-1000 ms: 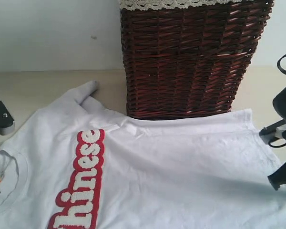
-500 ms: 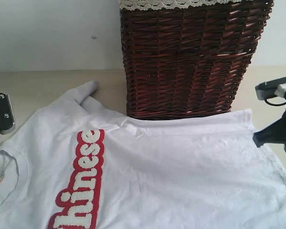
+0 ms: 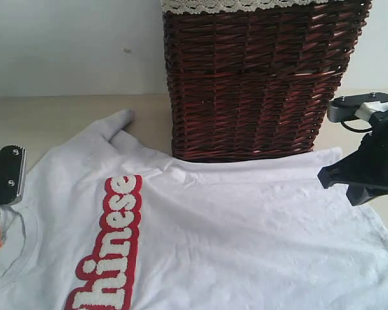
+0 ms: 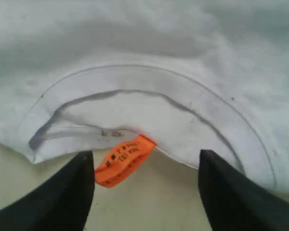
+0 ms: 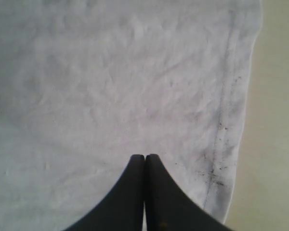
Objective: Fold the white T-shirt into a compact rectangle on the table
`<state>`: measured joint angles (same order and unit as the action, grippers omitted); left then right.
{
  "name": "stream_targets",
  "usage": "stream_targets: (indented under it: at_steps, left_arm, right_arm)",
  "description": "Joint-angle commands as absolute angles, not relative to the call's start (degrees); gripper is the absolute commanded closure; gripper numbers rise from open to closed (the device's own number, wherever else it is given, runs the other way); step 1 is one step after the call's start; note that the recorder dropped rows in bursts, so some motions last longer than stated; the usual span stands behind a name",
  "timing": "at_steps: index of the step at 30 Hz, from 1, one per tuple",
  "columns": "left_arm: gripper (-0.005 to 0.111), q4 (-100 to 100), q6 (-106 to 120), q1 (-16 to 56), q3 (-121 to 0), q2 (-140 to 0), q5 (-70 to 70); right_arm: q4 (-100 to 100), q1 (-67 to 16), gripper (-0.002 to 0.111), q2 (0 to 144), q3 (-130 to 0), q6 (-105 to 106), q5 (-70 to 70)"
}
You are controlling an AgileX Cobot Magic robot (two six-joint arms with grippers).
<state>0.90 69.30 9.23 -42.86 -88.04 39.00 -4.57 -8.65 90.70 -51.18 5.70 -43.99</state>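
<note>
The white T-shirt (image 3: 246, 239) lies spread flat on the table (image 3: 58, 119), its red-outlined lettering (image 3: 113, 248) running down the left part. My left gripper (image 4: 145, 161) is open just before the collar (image 4: 135, 82), an orange neck label (image 4: 123, 160) between its fingers, which touch nothing. In the exterior view this gripper (image 3: 1, 187) sits at the left edge beside the collar. My right gripper (image 5: 144, 158) is shut with nothing in it, hanging over the shirt near its hem (image 5: 224, 130). It appears at the right over the hem corner (image 3: 352, 181).
A tall dark brown wicker basket (image 3: 252, 77) with white lace trim stands at the back, its base touching the shirt's far edge. One sleeve (image 3: 113, 126) lies left of the basket. Bare table shows at the far left and far right.
My right gripper has risen and moved left, from beside the hem to over the shirt's corner. My left gripper has shifted a little right toward the collar.
</note>
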Motion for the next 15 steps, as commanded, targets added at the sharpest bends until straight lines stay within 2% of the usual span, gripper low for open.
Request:
stream_targets:
  at_steps: [1, 9, 12, 15]
  left_arm:
    - [0.046, -0.78, 70.06, 8.19, -42.73, -89.87, 39.29]
    - [0.046, -1.64, 70.43, 6.91, -42.73, -94.32, 36.41]
    - [0.046, -2.42, 81.7, 7.53, -42.73, -94.32, 37.42]
    - [0.037, -5.02, 86.53, 8.03, -42.73, -94.43, 37.97]
  right_arm:
    - [-4.68, -8.68, 0.108, 90.19, -51.7, 6.33, -43.51]
    - [-5.26, -8.68, 0.108, 90.19, -51.71, 6.33, -43.51]
    - [-5.26, -8.68, 0.108, 90.19, -51.71, 6.33, -43.51]
    - [-5.25, -8.68, 0.108, 90.19, -51.71, 6.33, -43.23]
